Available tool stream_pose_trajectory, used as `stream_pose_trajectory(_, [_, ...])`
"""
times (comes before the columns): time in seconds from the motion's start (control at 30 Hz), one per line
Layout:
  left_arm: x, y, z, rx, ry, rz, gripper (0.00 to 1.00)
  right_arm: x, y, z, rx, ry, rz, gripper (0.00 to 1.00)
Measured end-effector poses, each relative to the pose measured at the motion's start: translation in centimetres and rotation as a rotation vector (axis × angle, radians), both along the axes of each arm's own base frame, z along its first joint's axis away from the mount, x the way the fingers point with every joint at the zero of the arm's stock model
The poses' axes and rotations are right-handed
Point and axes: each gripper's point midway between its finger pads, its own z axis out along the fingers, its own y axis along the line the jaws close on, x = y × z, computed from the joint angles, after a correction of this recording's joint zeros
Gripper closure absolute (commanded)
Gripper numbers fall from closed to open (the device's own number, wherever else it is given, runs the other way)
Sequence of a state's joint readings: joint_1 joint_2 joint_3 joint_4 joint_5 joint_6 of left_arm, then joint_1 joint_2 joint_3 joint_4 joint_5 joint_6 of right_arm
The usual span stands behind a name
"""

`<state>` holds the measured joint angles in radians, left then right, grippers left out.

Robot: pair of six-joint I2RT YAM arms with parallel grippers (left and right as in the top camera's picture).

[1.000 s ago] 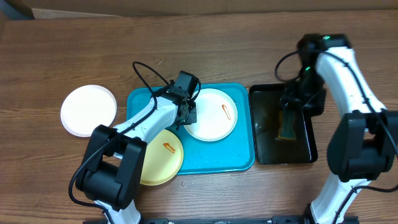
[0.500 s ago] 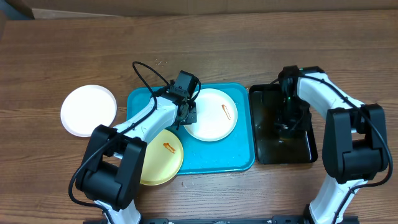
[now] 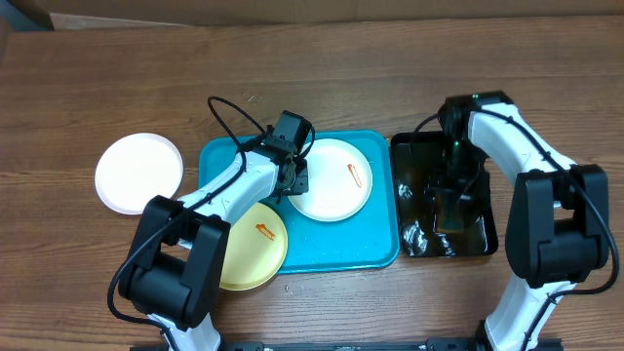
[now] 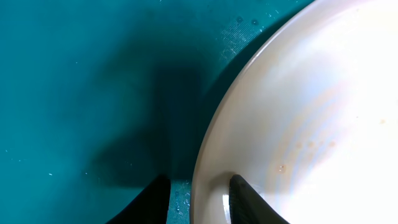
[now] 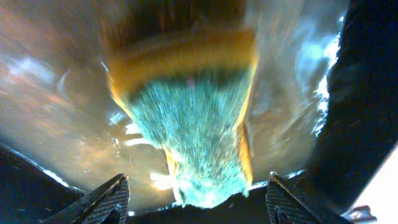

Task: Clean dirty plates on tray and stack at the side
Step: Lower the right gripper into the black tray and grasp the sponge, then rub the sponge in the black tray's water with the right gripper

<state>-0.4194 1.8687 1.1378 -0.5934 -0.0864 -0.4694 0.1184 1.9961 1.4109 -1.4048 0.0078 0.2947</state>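
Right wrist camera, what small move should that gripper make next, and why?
Probably close on the sponge: the right gripper stands open astride it in the wet black tray, and the white plate carries an orange smear.

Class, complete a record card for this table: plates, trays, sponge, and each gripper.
Turquoise plastic tray: holds two plates
White round plate on tray: orange smear
Pale yellow round plate: orange smear, overhangs tray's front edge
White round plate on table: left of tray, no smear seen
Black glossy tray: water, yellow-green sponge
Left gripper: open, astride smeared white plate's rim
Right gripper: open, above sponge
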Motion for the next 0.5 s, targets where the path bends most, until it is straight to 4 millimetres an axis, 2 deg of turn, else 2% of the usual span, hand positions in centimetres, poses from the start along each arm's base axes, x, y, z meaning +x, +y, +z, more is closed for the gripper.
stream_pose_trajectory(0.27, [0.0,0.0,0.0,0.001,0.001,0.0,0.66,1.8,-0.4,-0.9,-0.022,-0.083,0.018,0.36])
stream_pose_trajectory(0.3, [0.0,0.0,0.0,0.0,0.0,0.0,0.66,1.9,-0.4,-1.2,-0.02,-0.09,0.018,0.41])
stream_pose_trajectory(0.33, [0.0,0.0,0.0,0.0,0.0,0.0,0.66,2.0,-0.3,-1.4,-0.018,-0.097,0.018,0.52])
stream_pose_trajectory(0.4, [0.0,0.0,0.0,0.0,0.0,0.0,0.66,2.1,-0.2,-2.0,-0.008,-0.109,0.018,0.82])
stream_pose_trajectory(0.43, [0.0,0.0,0.0,0.0,0.0,0.0,0.66,2.1,-0.2,-2.2,-0.008,-0.111,0.011,0.85])
stream_pose_trajectory(0.47, [0.0,0.0,0.0,0.0,0.001,0.0,0.66,1.9,-0.2,-2.4,-0.006,-0.11,0.015,0.85])
stream_pose_trajectory(0.5, [0.0,0.0,0.0,0.0,0.0,0.0,0.66,1.8,-0.2,-2.5,-0.005,-0.107,0.015,0.74])
